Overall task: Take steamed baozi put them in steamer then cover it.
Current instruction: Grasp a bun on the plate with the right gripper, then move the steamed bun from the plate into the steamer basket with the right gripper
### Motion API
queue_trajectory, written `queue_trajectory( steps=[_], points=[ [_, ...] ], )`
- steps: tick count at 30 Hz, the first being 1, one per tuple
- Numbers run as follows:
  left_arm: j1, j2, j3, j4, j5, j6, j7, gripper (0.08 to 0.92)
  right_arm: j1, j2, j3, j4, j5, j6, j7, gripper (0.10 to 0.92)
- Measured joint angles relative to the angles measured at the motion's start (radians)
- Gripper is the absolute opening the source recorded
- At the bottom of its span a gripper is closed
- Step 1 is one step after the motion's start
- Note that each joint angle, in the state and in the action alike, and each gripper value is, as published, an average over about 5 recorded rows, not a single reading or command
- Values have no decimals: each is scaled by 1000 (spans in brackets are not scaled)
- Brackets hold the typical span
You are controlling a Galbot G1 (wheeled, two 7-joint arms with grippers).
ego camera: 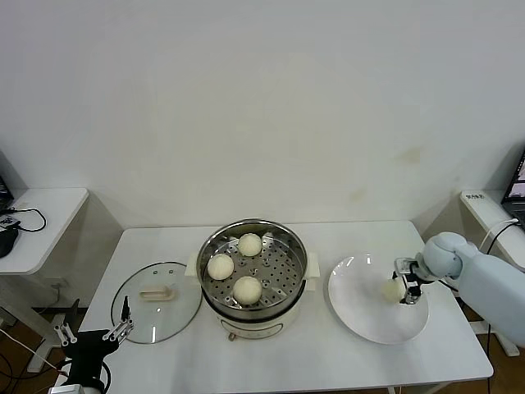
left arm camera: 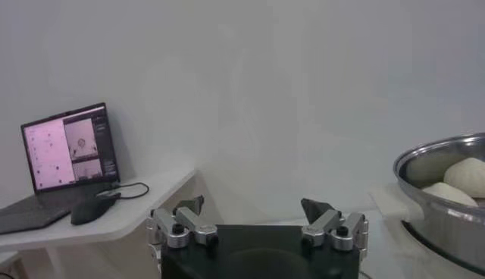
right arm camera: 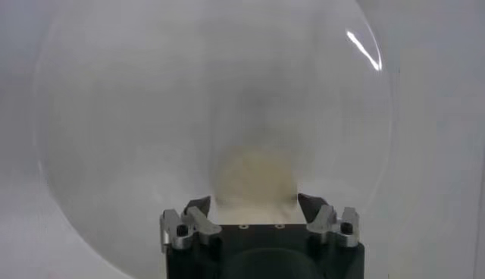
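Three steamed baozi [ego camera: 250, 244] lie in the steel steamer [ego camera: 295, 246] at the table's middle. The fourth baozi [ego camera: 394, 289] lies on the white plate [ego camera: 369, 320] to the right. My right gripper [ego camera: 404, 283] is down at this baozi, open, with a finger on each side of it. In the right wrist view the baozi [right arm camera: 254, 178] sits between the fingers of the right gripper [right arm camera: 254, 203] on the plate [right arm camera: 151, 114]. The glass cover [ego camera: 156, 316] lies flat to the left of the steamer. My left gripper [ego camera: 92, 328] is open and empty, raised at the table's front left corner.
In the left wrist view the left gripper [left arm camera: 254, 205] faces the wall, with the steamer off to the right. A side desk there carries a laptop [left arm camera: 68, 144] and a mouse [left arm camera: 95, 206]. Another side desk [ego camera: 492, 205] stands at the right.
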Motion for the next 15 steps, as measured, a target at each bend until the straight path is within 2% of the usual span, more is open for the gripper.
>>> queue_trajectory(
  steps=[5, 15],
  points=[
    [3, -2, 1, -3, 1, -1, 0, 823, -1, 3, 5, -1, -4, -1, -8, 631],
    [1, 0, -1, -8, 0, -1, -1, 823, 53, -18, -14, 28, 28, -14, -32, 618]
  ],
)
